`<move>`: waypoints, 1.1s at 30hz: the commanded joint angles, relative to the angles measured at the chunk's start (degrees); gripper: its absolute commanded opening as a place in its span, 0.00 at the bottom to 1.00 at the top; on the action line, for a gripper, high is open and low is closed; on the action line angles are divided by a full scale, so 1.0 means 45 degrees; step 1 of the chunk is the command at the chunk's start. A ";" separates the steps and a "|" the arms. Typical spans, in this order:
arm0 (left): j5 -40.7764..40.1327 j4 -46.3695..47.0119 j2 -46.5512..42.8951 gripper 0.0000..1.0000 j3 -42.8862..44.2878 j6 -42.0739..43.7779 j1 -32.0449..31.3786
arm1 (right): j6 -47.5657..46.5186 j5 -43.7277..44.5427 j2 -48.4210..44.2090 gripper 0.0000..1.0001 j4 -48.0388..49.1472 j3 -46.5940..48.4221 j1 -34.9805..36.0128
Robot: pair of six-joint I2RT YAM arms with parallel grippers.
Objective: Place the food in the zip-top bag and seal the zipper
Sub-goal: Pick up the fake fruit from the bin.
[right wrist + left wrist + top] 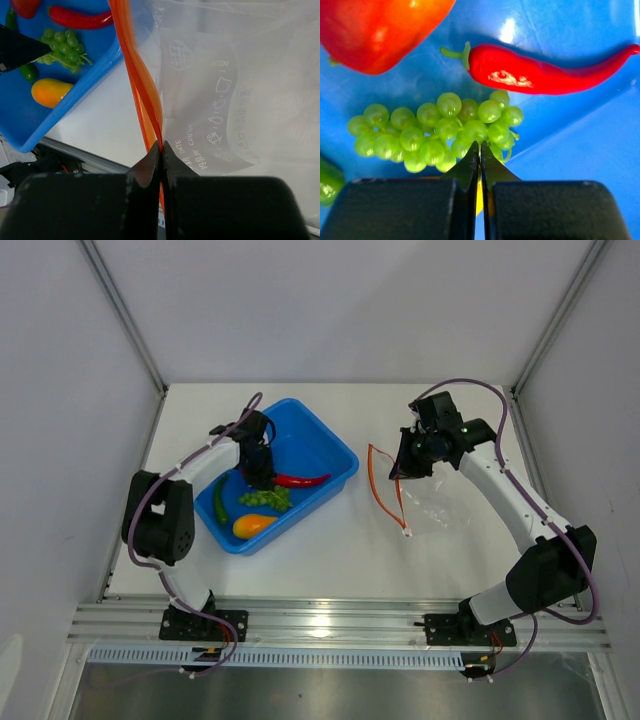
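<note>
Blue tray [320, 445] holds grapes [435, 132] touching closed left hand [480, 146].

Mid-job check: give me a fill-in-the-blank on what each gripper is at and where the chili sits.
The right gripper has its jaws shut on the ____ of the bag.
The left gripper has its jaws shut at the edge of the green ____.
The chili lies in the blue ____.
Missing words: zipper; grapes; tray.
</note>
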 commanded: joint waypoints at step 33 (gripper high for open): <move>0.2203 -0.5286 -0.4332 0.00 0.9661 0.0638 -0.1443 | 0.0174 -0.0383 -0.0913 0.00 0.0028 -0.0068 -0.0104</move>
